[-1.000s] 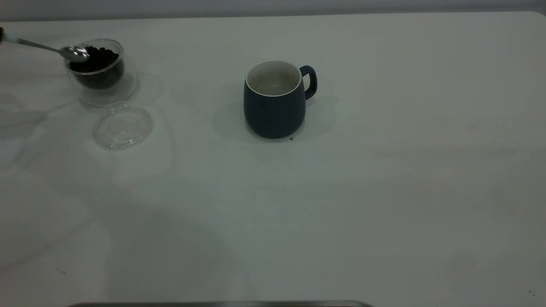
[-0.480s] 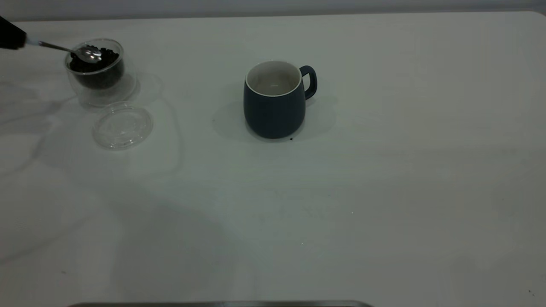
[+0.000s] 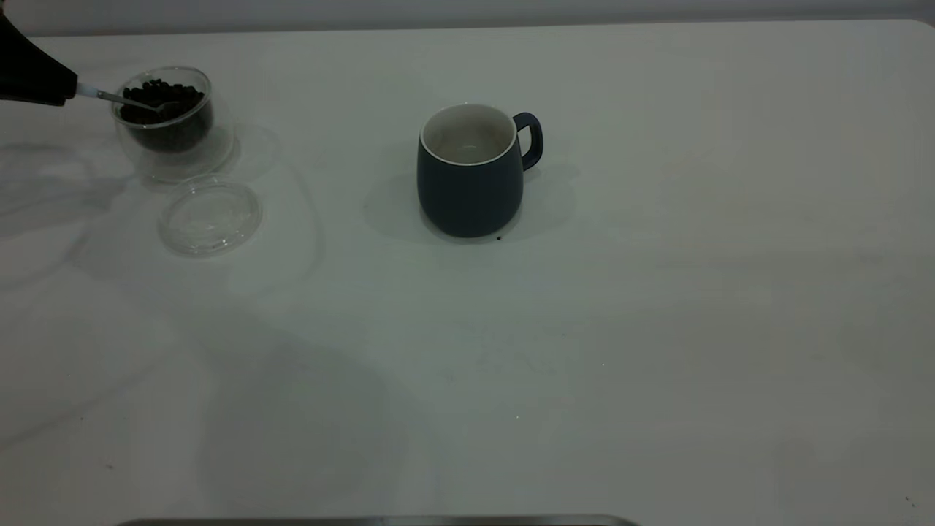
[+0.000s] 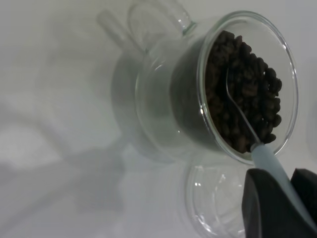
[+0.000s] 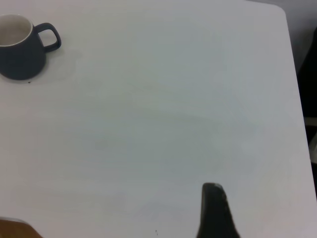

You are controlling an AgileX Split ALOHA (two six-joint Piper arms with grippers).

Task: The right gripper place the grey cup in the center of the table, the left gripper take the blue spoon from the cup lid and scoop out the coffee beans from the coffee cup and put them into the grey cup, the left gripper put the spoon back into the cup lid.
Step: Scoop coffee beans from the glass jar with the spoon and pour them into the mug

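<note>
The coffee cup [image 3: 172, 124] stands at the far left of the table [image 3: 657, 329], filled with coffee beans [image 3: 162, 97]. My left gripper [image 3: 36, 77] is shut on the pale handle of the blue spoon [image 3: 109, 96]. The spoon's metal bowl is dipped into the beans. In the left wrist view my left gripper [image 4: 282, 173] holds the spoon [image 4: 270, 158] over the glass cup [image 4: 168, 109], with the bowl sunk among the beans [image 4: 245, 94]. The cup lid [image 3: 210, 215] lies empty in front of the glass cup. The grey cup [image 3: 471, 183] stands upright mid-table, handle to the right. My right gripper [image 5: 214, 198] hangs over the table's right part, far from the grey cup [image 5: 20, 54].
A small dark speck [image 3: 499, 237] lies at the grey cup's base. A dark strip [image 3: 380, 521] runs along the front edge. The table's rounded corner [image 5: 282, 12] is far beyond my right gripper. The lid also shows in the left wrist view [image 4: 213, 203].
My left gripper has moved right into view and come down. The spoon's bowl has gone from above the glass cup's rim into the beans.
</note>
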